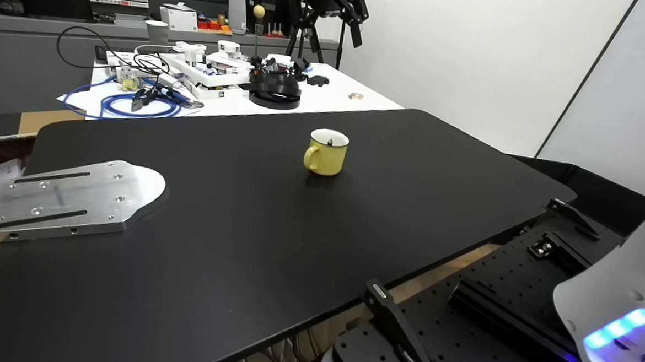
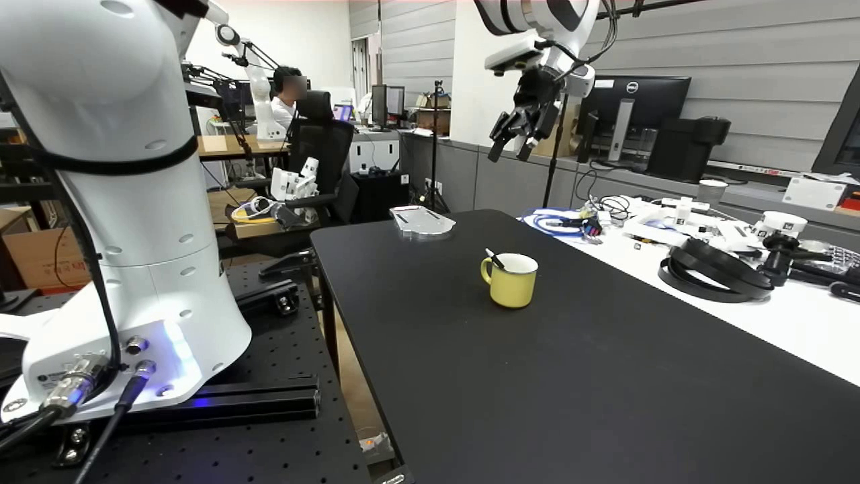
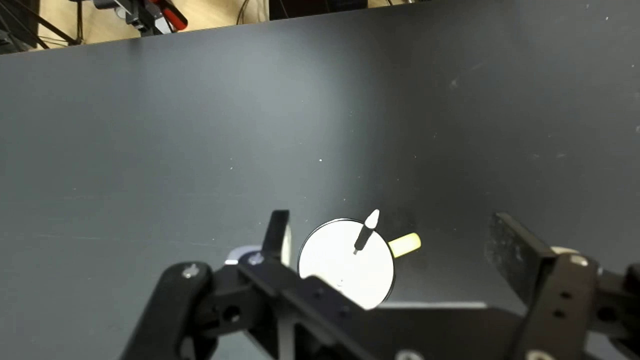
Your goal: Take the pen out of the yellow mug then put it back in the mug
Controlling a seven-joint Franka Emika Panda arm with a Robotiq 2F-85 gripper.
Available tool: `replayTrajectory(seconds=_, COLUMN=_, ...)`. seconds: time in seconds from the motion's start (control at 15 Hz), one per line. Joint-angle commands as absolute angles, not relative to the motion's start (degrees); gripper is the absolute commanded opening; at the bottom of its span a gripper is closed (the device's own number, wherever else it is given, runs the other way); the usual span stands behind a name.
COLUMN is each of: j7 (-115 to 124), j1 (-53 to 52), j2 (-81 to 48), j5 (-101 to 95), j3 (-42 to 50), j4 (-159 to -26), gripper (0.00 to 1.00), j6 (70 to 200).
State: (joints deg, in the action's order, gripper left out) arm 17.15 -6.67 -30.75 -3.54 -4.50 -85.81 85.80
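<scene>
The yellow mug stands upright on the black tabletop, in both exterior views (image 1: 328,160) (image 2: 512,289) and in the wrist view (image 3: 320,250). The pen leans in the mug with its upper end over the rim near the handle. It is dark with a whitish end, clearest in the wrist view (image 3: 365,235); it also shows in both exterior views (image 1: 330,142) (image 2: 496,259). My gripper is open and empty, high above the table in both exterior views (image 1: 326,25) (image 2: 510,153). In the wrist view (image 3: 392,222) the mug shows between the fingers, closer to the left one, its near part hidden.
A silver metal plate lies at one end of the black table in both exterior views (image 1: 79,196) (image 2: 422,222). A white table (image 1: 355,78) with cables, white parts and a black round object (image 1: 275,90) adjoins it. The robot base (image 2: 168,282) stands beside another edge.
</scene>
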Motion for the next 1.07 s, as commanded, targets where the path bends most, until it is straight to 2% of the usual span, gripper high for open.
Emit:
replayTrajectory(seconds=0.0, j7=12.41, j1=-5.63, j2=-32.41, j5=-0.55, j3=-3.70, j4=-86.89, gripper=1.00, j6=89.97)
replayTrajectory(seconds=0.6, j7=8.85, j1=-2.86, j2=-31.80, j5=5.60, j3=-2.30, j4=-96.49, gripper=1.00, j6=101.86)
replayTrajectory(seconds=1.0, j7=11.05, j1=-2.53, j2=-32.34, j5=7.28, j3=-0.76, j4=-100.13, gripper=1.00, j6=104.37)
